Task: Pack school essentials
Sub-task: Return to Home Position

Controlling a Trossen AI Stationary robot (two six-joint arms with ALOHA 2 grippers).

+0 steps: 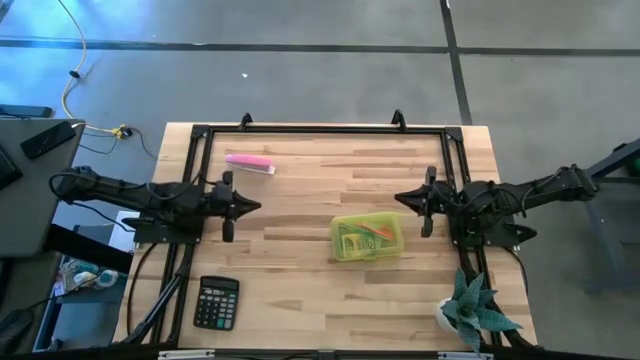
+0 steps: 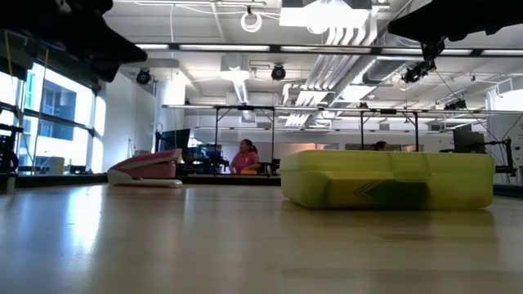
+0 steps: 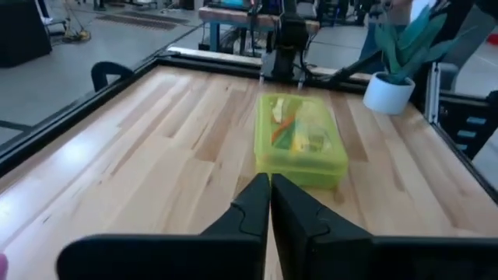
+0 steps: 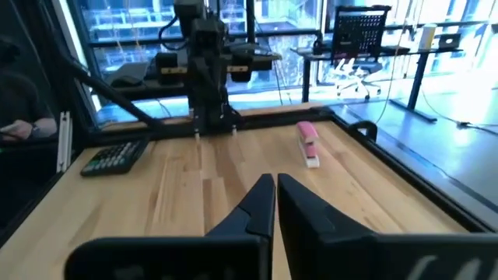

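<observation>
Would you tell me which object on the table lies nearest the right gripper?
The translucent yellow-green case, lying close by the shut right gripper; the pink stapler, calculator and potted plant all sit clearly farther away.

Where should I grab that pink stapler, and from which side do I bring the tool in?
Take the pink stapler across its narrow width near the middle, coming straight down. It lies flat, long axis running left-right across the table, so its long sides offer parallel faces. The shut left tool is probably nearer.
</observation>
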